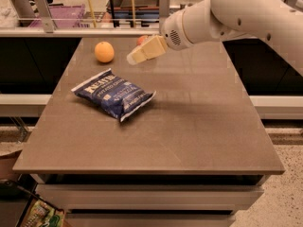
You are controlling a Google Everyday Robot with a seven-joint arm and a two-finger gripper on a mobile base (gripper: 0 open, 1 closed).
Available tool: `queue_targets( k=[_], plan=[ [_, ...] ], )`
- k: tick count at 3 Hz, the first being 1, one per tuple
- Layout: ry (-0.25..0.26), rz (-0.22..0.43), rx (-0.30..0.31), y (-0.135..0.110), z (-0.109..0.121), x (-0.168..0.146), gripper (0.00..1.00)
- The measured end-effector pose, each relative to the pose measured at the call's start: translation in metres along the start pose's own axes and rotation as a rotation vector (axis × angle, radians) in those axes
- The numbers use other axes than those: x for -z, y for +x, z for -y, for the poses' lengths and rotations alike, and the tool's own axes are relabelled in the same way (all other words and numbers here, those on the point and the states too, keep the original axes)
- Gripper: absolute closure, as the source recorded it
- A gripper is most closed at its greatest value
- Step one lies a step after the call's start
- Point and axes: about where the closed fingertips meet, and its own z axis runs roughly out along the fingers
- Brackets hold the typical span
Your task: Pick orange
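The orange [104, 51] is a small round yellow-orange fruit resting on the brown table [199, 126] near its far left corner. My gripper [134, 57] hangs above the table's far middle, a short way right of the orange and apart from it, its cream-coloured tip pointing left and down toward it. The white arm reaches in from the upper right. The gripper holds nothing that I can see.
A blue chip bag [114, 93] lies left of centre, in front of the orange. A red apple [142, 39] sits just behind the gripper, mostly hidden by it. A rail and shelving run along the table's far edge.
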Motion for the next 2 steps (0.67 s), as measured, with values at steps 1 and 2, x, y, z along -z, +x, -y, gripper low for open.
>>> queue_targets(
  k=[1,2],
  plan=[
    [-0.014,0.006,-0.009,-0.003,0.002,-0.032,0.00],
    [0.003,0.012,-0.003,-0.005,0.004,-0.061,0.00]
  ],
)
